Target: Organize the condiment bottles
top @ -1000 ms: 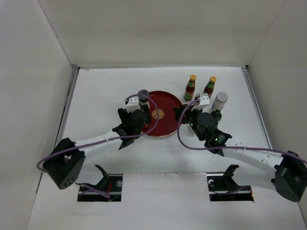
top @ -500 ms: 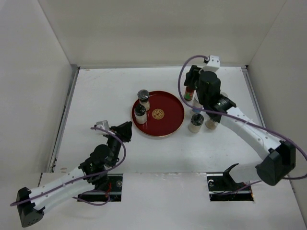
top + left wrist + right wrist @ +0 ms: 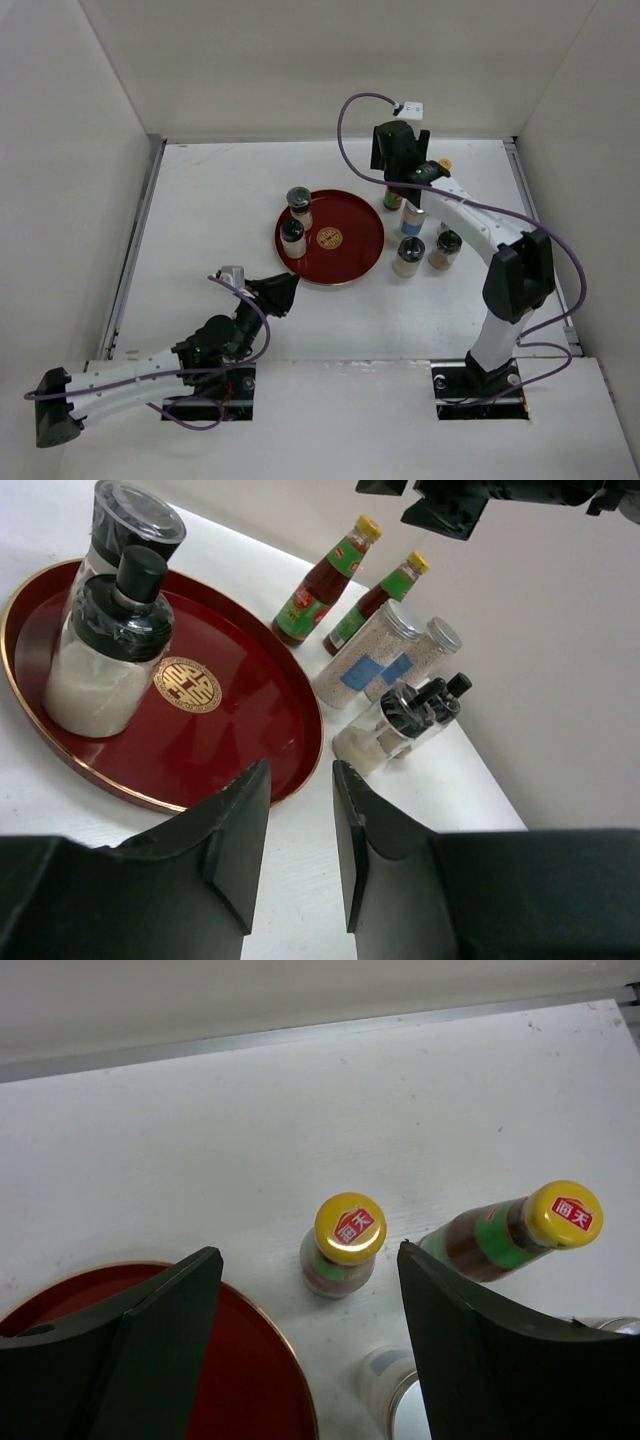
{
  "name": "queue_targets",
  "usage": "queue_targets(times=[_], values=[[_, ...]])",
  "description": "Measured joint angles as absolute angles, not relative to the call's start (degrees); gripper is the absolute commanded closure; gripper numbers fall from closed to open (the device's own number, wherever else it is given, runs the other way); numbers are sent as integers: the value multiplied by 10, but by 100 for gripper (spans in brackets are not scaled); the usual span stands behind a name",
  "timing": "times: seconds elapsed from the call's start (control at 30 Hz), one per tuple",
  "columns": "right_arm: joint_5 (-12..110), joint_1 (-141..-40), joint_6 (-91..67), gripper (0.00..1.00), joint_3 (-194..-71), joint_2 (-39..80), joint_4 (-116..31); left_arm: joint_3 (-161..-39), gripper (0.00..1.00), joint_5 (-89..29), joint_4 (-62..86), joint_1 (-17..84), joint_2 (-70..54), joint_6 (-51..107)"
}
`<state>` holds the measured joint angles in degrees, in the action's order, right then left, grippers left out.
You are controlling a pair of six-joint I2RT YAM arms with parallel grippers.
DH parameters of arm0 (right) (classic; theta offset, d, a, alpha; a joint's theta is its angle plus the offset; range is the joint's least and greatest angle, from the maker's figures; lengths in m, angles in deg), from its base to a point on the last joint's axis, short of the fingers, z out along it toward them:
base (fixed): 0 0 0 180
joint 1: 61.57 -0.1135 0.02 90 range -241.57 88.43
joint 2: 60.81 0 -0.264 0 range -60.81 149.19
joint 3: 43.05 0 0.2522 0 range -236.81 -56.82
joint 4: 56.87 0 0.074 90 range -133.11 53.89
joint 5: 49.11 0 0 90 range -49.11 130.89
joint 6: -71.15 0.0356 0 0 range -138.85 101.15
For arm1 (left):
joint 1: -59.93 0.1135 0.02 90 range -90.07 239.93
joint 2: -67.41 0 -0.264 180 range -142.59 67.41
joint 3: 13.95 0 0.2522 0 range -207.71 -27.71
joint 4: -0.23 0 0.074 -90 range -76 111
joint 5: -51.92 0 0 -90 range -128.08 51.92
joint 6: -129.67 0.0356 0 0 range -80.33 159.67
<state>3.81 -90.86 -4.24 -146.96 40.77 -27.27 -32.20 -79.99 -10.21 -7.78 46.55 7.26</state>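
- Your right gripper (image 3: 308, 1252) hangs high over the table (image 3: 215, 200) just beyond the far right rim of the tray (image 3: 356, 250). Its jaws are spread wide and empty, with one yellow-capped sauce bottle (image 3: 346, 1232) directly below the gap.
- The second sauce bottle (image 3: 515, 1228) stands just right of the first, farther from the tray. Both are upright.
- Two blue-labelled cylinders (image 3: 365, 662) stand side by side off the tray's right rim, just on your side of the sauce bottles.
- Two short spice jars (image 3: 395, 720) sit side by side off the tray's near right rim, on your side of the cylinders.
- On the tray's left half, two dark-lidded jars (image 3: 112, 645) stand close together, one behind the other.
- Your left gripper (image 3: 300, 785) hangs high off the tray's near left rim and points across it. Its fingers are parted by a narrow gap and hold nothing.
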Motion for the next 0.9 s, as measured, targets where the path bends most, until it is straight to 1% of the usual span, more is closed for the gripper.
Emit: queue_targets(times=[0.17,0.3,0.4,0.57,0.73,0.83,0.9], values=[[32,-887,-43,25,-1483,428,-266,-322,68,-802,-124,-68,437,72],[41,-871,-43,32,-1483,434,-267,-322,67,-801,-137,-53,409,72],[47,-866,-43,35,-1482,436,-269,-322,67,-800,-142,-47,400,70],[69,-866,-43,36,-1479,441,-273,-317,66,-799,-159,-47,390,68],[83,-866,-43,41,-1477,453,-273,-314,66,-798,-166,-46,368,67],[86,-864,-43,47,-1477,457,-273,-314,65,-798,-171,-46,361,66],[87,-863,-43,58,-1474,457,-274,-314,65,-797,-172,-46,359,66]])
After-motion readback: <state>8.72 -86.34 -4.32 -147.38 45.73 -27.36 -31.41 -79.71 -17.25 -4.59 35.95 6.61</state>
